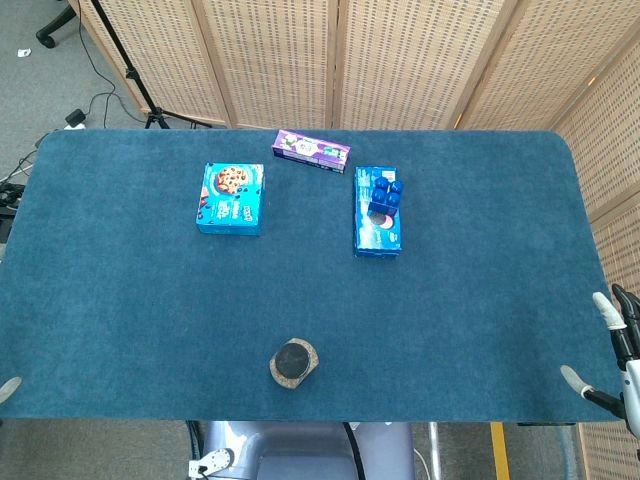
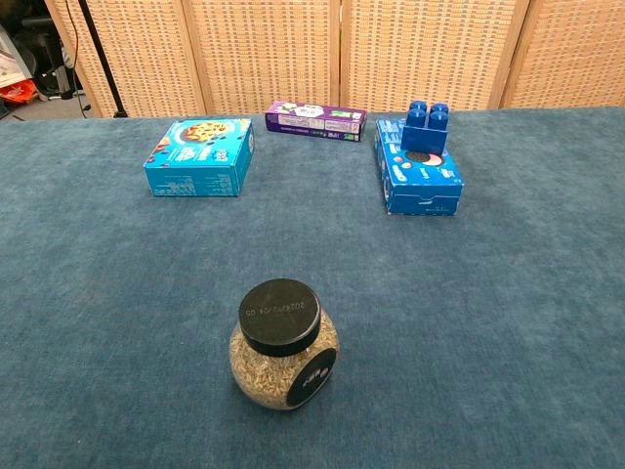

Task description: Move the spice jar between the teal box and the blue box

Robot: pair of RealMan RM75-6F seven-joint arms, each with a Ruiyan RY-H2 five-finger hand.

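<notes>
The jar (image 2: 284,344) stands upright near the table's (image 1: 120,320) front edge, well short of the teal box (image 1: 231,198) and the blue box (image 1: 377,212). A purple box (image 1: 311,150) lies beyond the gap between them. The right hand (image 1: 612,350) shows at the table's right front corner, fingers apart, holding nothing. Only a fingertip of the left hand (image 1: 9,388) shows at the left edge; I cannot tell its state.

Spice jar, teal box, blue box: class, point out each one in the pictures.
spice jar (image 2: 281,317), chest view, on its black lid.
teal box (image 1: 231,198), head view, on its top face.
blue box (image 2: 422,191), chest view, on its front edge.
</notes>
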